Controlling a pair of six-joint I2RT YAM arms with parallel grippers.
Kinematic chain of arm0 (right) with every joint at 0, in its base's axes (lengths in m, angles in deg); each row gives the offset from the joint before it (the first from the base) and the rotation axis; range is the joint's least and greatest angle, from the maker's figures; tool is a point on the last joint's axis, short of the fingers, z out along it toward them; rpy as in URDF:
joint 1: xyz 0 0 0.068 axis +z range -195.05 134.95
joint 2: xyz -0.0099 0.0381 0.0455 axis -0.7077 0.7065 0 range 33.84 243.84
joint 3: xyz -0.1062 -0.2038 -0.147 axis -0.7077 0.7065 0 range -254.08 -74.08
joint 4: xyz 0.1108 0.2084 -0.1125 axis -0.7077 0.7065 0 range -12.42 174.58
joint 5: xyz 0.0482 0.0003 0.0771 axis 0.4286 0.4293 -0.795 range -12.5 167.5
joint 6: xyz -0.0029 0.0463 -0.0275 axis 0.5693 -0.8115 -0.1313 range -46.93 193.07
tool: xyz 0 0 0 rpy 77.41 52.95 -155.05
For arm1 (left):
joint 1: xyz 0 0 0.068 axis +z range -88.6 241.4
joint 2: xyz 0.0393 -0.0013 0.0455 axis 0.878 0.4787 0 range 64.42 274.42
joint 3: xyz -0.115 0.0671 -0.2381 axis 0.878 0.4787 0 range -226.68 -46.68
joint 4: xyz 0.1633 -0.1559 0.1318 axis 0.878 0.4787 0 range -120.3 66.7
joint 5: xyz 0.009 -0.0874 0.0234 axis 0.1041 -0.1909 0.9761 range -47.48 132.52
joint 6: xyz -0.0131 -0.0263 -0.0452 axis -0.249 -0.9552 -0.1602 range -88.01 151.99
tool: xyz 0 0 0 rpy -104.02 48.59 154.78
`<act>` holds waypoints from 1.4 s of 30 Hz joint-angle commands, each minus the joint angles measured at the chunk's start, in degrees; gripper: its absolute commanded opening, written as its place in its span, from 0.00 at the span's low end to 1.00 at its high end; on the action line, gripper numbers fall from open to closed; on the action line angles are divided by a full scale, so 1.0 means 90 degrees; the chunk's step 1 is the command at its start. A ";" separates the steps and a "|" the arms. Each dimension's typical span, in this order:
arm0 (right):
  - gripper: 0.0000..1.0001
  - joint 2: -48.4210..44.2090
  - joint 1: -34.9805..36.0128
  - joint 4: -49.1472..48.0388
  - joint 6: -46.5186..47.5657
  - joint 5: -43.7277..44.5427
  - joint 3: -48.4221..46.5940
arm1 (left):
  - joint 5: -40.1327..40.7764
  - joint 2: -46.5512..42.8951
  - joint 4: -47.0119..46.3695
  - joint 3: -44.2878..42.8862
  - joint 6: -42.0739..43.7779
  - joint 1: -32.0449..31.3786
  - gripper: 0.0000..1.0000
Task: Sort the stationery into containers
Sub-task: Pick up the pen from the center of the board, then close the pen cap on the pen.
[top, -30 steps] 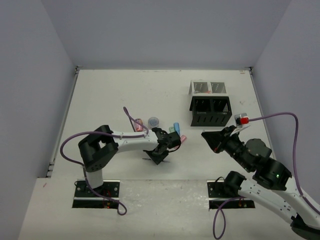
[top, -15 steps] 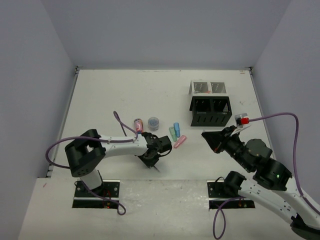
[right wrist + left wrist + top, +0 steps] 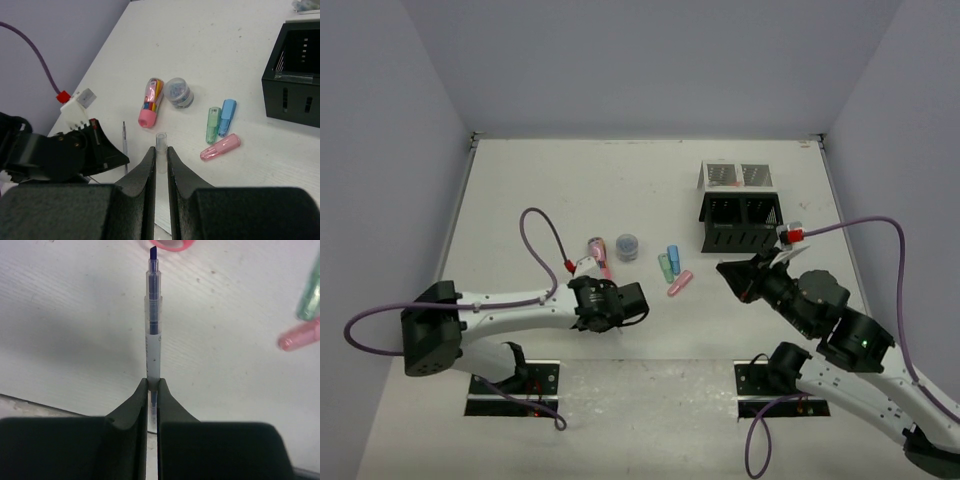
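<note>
One end only of the clear pen [image 3: 153, 330] is pinched in the left gripper [image 3: 152, 386], the rest jutting straight ahead of its fingertips, so carry it slowly and level toward the black container [image 3: 742, 240] well off to its right.

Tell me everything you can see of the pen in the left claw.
The pen is thin: a clear plastic barrel over a dark blue core, a white band near the grip, a slanted blue tip at the far end. The left claw is shut on its near end, one finger each side. The tip lies close by the pink end of a marker; contact cannot be told, nor whether it rests on the table.
</note>
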 commanded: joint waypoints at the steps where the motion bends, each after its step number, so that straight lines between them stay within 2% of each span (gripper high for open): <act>1: 0.00 0.0422 -0.0013 -0.0487 -0.0016 -0.0133 -0.0204 | 0.1406 -0.0966 -0.0312 -0.0226 0.1857 -0.0635 0.00; 5: 0.00 0.0579 -0.0017 -0.1089 0.0084 -0.0792 -0.0198 | 0.1532 -0.1603 -0.1707 -0.0116 0.4193 -0.0952 0.00; 8: 0.00 0.0533 -0.0022 -0.1742 0.0283 -0.1350 -0.0120 | 0.0768 -0.2550 -0.3250 0.0344 0.6177 -0.1000 0.00; 11: 0.00 0.0408 -0.0013 -0.2310 0.0444 -0.1685 0.0072 | -0.0278 -0.3305 -0.4722 0.0865 0.7364 -0.1001 0.00; 13: 0.00 0.0346 -0.0022 -0.2813 0.0577 -0.2171 0.0228 | -0.0792 -0.4179 -0.5748 0.1480 0.7803 -0.0991 0.00; 18: 0.00 0.0592 -0.0013 -0.3653 0.0642 -0.2854 0.0227 | -0.1623 -0.5207 -0.6549 0.1912 0.8249 -0.0991 0.00; 21: 0.00 0.0700 -0.0013 -0.4464 0.0536 -0.3459 0.0318 | -0.2204 -0.5303 -0.6816 0.1905 0.8277 -0.0999 0.00; 25: 0.00 0.0921 -0.0013 -0.5112 0.0416 -0.4333 0.0263 | -0.2514 -0.5057 -0.6953 0.1801 0.8168 -0.0991 0.00; 33: 0.00 0.1226 -0.0013 -0.4944 0.0444 -0.4468 -0.0247 | -0.2891 -0.4592 -0.7255 0.1665 0.8125 -0.0991 0.00; 42: 0.00 0.1264 -0.0013 -0.4619 0.0688 -0.4238 -0.0329 | -0.3202 -0.4370 -0.7589 0.1759 0.8233 -0.0991 0.00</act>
